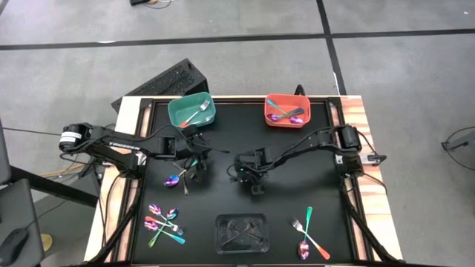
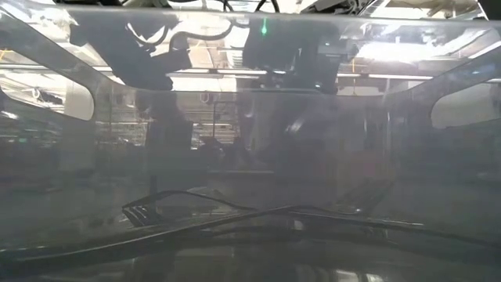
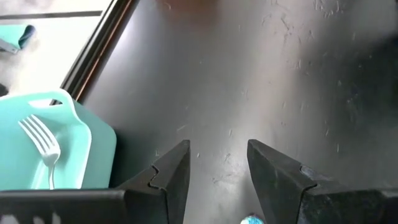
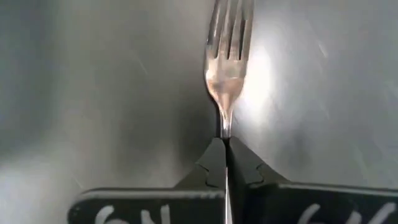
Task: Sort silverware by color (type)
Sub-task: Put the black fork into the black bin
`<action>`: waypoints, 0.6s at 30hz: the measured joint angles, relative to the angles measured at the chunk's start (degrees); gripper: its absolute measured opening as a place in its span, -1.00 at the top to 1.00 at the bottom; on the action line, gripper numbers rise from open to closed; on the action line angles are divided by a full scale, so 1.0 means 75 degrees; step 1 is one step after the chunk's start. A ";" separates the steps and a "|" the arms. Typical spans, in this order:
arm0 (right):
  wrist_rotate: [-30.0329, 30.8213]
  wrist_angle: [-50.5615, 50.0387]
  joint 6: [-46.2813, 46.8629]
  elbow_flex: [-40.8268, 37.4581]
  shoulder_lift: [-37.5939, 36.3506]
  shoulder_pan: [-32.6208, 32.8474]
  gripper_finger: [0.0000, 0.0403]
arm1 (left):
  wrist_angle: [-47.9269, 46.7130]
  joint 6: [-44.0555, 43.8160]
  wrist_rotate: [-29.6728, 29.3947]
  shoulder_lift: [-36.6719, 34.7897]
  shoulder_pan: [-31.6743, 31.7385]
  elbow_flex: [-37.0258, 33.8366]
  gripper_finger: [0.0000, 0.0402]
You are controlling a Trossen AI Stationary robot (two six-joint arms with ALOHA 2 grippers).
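Observation:
My right gripper (image 1: 254, 184) stands mid-table over the black mat (image 1: 297, 170), shut on a fork (image 4: 227, 68) whose shiny head shows beyond the fingertips (image 4: 214, 155). My left gripper (image 1: 200, 148) hovers open beside the teal bin (image 1: 191, 111), bare mat between its fingers (image 3: 217, 158). A speck of blue (image 3: 252, 219) shows between them, near their bases; I cannot tell what it is. A rainbow spoon (image 1: 172, 180) and a fork (image 1: 185, 178) lie on the mat just near of the left gripper. More silverware lies near left (image 1: 163, 222) and near right (image 1: 308, 233). My right gripper pinches the fork's neck (image 4: 224, 127), just behind the head, between its two fingertips. The fingers come steeply from above, in line with the fork. The handle is hidden behind them. Whether the fork's head rests on the mat or is lifted, I cannot tell.
The teal bin holds a fork (image 3: 43, 149). The red bin (image 1: 287, 110) at the far right holds spoons. A clear plastic tray (image 1: 241, 233) with dull grey cutlery (image 2: 145, 210) stands at the near edge. A dark keyboard-like object (image 1: 159, 85) lies beyond the far left corner.

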 joint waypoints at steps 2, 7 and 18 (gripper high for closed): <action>0.0121 -0.0167 0.0122 -0.0036 -0.0257 0.0024 0.97 | -0.0086 -0.0059 0.0001 0.0000 0.0000 0.0000 0.26; 0.0105 -0.0026 0.0450 0.0002 -0.1341 0.0016 0.97 | -0.0204 -0.0329 0.0001 0.0000 0.0000 0.0000 0.26; -0.1097 0.1218 0.1856 0.0002 -0.2386 0.0709 0.97 | -0.0611 -0.0848 -0.0002 0.0000 -0.0158 0.0000 0.26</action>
